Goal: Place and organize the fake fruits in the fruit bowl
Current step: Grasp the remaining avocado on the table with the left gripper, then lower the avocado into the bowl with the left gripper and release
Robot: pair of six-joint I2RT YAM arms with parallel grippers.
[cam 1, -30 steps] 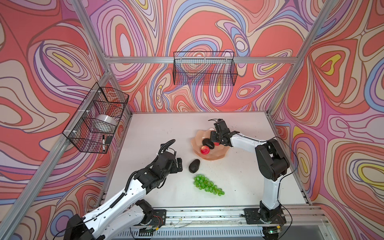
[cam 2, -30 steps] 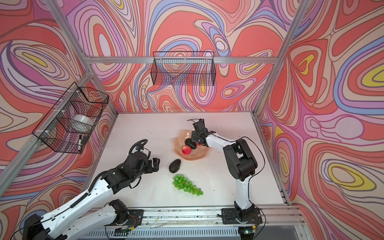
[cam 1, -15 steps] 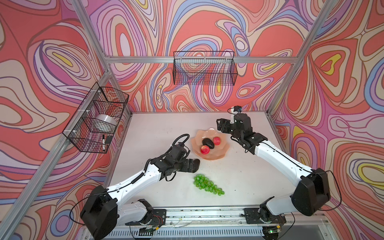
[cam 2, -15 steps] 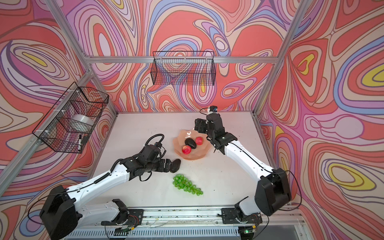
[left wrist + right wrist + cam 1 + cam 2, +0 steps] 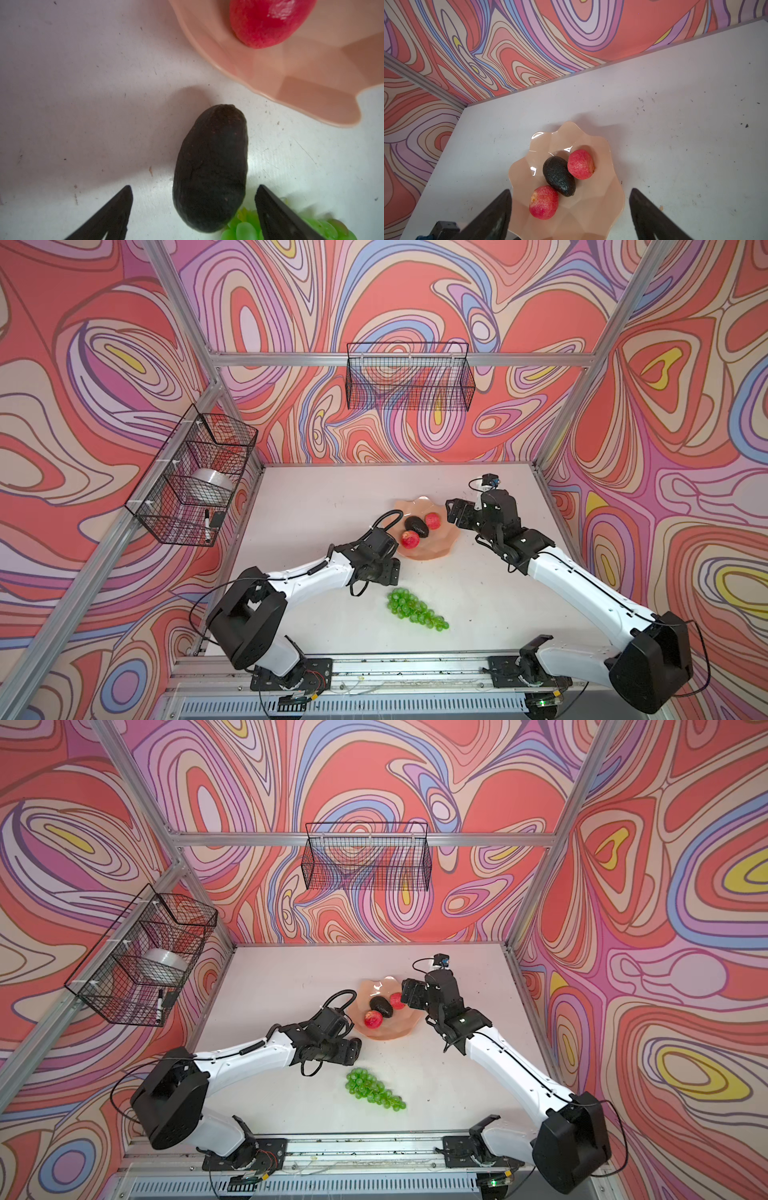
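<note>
The avocado (image 5: 209,166) looks light, rigid and pebbly, apt to squirt from a pinch; its fat body, taken across the width, seems the best hold. Blackish-green and pear-shaped, it lies on the surface (image 5: 83,104) between the spread jaws of the left claw (image 5: 194,187), ungripped, with the fruit bowl (image 5: 311,99) just ahead. The right claw (image 5: 571,190) hangs open, empty, near the bowl.

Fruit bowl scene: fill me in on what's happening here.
Two apples and one avocado lie in the fruit bowl. The left gripper, open, straddles the second avocado on the table beside the bowl, not yet gripping. The grapes lie on the table nearby. The right gripper hovers open, empty, near the bowl.
</note>
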